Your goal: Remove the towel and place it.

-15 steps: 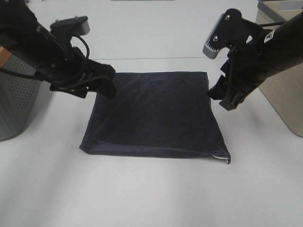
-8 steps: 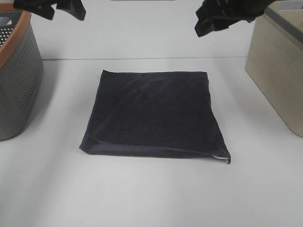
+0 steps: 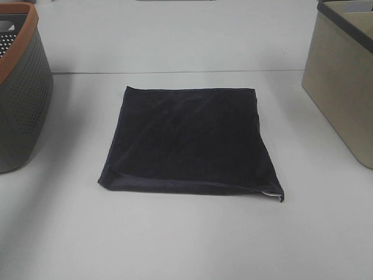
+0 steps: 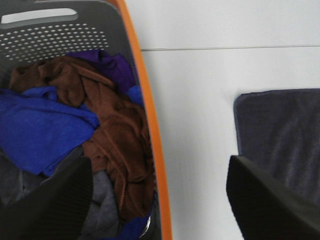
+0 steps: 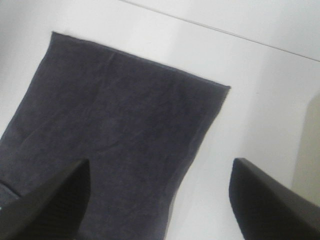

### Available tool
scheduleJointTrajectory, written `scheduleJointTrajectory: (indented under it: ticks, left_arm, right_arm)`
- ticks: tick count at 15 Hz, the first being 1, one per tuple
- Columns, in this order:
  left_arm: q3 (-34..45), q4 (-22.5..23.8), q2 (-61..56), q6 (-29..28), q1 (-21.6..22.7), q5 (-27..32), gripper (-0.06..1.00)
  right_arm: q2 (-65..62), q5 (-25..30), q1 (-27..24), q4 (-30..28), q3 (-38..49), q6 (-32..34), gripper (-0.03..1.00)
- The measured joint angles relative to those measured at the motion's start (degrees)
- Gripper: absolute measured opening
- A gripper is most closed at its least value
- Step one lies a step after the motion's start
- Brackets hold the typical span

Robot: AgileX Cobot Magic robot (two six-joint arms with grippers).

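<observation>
A dark navy towel (image 3: 189, 140) lies folded flat on the white table (image 3: 186, 239), a bit of white showing at its near right corner. Both arms are out of the exterior high view. My left gripper (image 4: 160, 200) is open and empty, held high over the basket's orange rim; the towel's edge (image 4: 285, 135) shows beside it. My right gripper (image 5: 160, 200) is open and empty, high above the towel (image 5: 110, 135).
A grey perforated basket with an orange rim (image 3: 20, 87) stands at the left, holding brown, blue and purple cloths (image 4: 75, 125). A beige bin (image 3: 344, 81) stands at the right.
Both arms lifted from the towel's far corners and left the exterior high view. The towel stays flat where it was.
</observation>
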Motion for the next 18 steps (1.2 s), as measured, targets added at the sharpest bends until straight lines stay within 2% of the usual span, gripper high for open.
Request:
scheduleJointTrajectory:
  ticks: [2, 4, 8, 11, 18]
  left_arm:
    - [-0.17, -0.34, 0.0, 0.0, 3.78, 3.09, 0.73]
    - [0.0, 0.0, -0.11, 0.0, 7.1, 3.78, 0.77]
    - [8.08, 0.17, -6.13, 2.23, 8.54, 3.84, 0.78]
    - [15.58, 0.23, -12.32, 2.64, 8.54, 4.01, 0.78]
    - [30.19, 0.23, -24.47, 2.69, 8.54, 4.01, 0.78]
  right_arm:
    - [0.17, 0.34, -2.64, -1.66, -0.97, 3.44, 0.76]
    - [0.17, 0.86, -4.41, -2.98, -0.97, 4.07, 0.76]
    - [-4.24, 0.92, -4.41, -2.98, 1.6, 4.18, 0.76]
    - [-10.2, 0.92, -4.41, -3.61, 8.77, 3.95, 0.76]
    - [-21.77, 1.03, -4.41, -3.9, 31.68, 2.92, 0.76]
